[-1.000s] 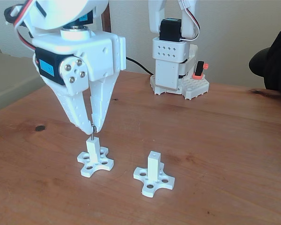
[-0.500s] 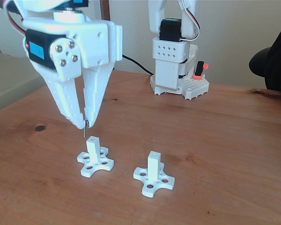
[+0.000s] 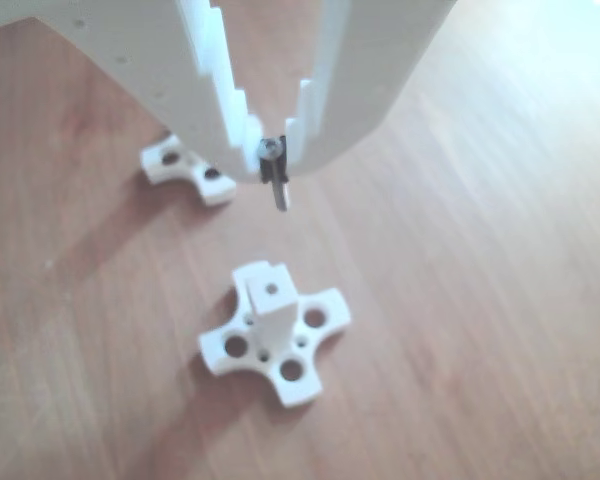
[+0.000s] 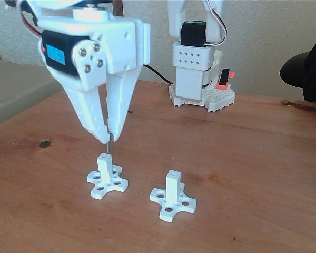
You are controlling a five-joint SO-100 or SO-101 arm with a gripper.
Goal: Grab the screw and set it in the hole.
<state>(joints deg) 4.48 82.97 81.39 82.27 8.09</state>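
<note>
My white gripper (image 4: 109, 138) is shut on the thin silver screw (image 4: 110, 146), which hangs point down from the fingertips. The screw tip hovers a little above the left white post (image 4: 104, 166), close over its top hole (image 4: 104, 156) without touching it. In the other view the screw (image 3: 278, 183) is pinched between the fingers, its round head at the pads. Below it stands a post with a cross-shaped base (image 3: 276, 332), its tip hole (image 3: 271, 289) open and slightly nearer the camera than the screw tip.
A second white post (image 4: 173, 185) stands to the right on the wooden table (image 4: 253, 158). The arm's base (image 4: 196, 74) sits at the back. A dark object (image 4: 305, 68) is at the right edge. Another cross base (image 3: 185, 166) peeks out behind the left finger.
A second ago the screw tip rested at the left post's top. The gripper then lifted and swung left, and has now come back right, above the post, still holding the screw.
</note>
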